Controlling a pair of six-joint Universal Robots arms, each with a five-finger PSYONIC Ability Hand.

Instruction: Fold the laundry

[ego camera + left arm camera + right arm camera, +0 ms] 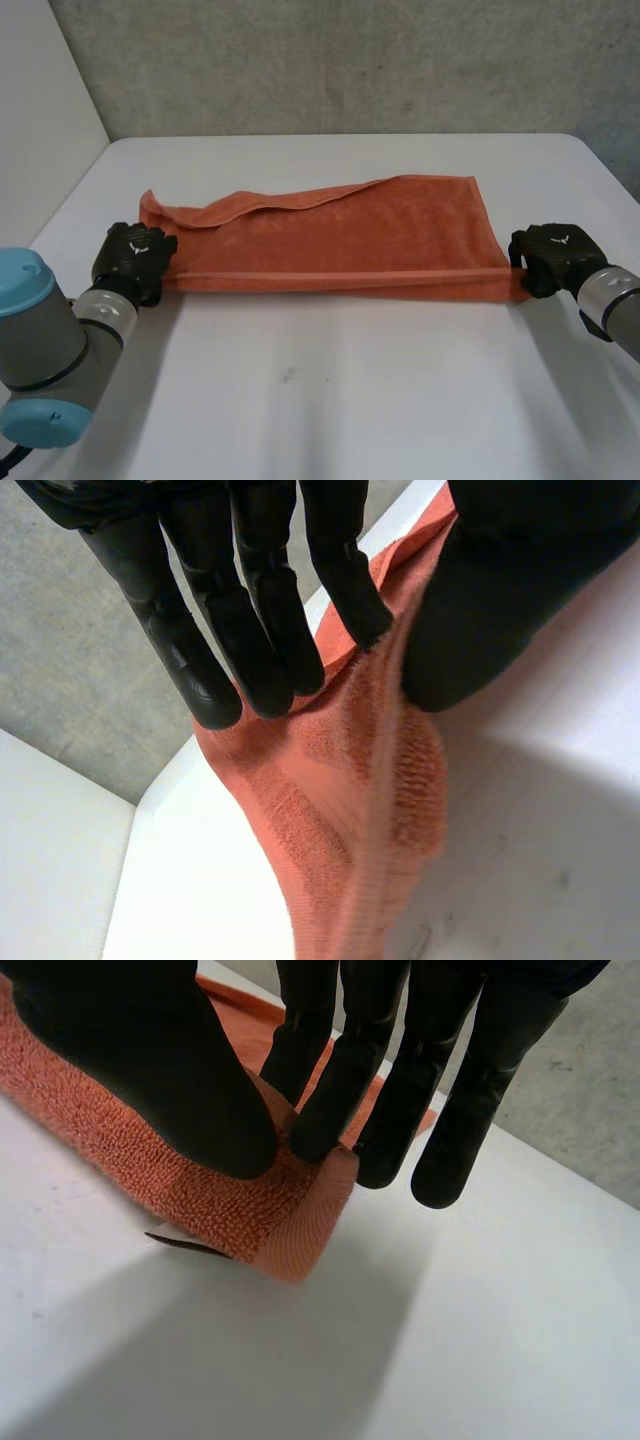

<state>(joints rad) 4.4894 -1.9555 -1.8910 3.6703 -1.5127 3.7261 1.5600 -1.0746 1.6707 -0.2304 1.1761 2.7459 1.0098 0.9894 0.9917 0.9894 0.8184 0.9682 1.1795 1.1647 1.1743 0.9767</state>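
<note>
An orange towel [340, 235] lies stretched across the white table [330, 400], folded lengthwise with its upper layer rumpled toward the far left. My left hand [135, 258] is at the towel's near-left corner. In the left wrist view, the towel [340, 780] runs up between the fingers [260, 630] and the thumb, which pinch its edge. My right hand [555, 255] is at the near-right corner. There the thumb [150, 1050] and fingertips squeeze the towel's [220, 1200] folded end, just off the table.
A grey concrete wall [350, 60] rises behind the table and a white wall [40, 110] stands at the left. A small dark tag [185, 1245] pokes out under the towel's right corner. Bare tabletop lies in front of the towel.
</note>
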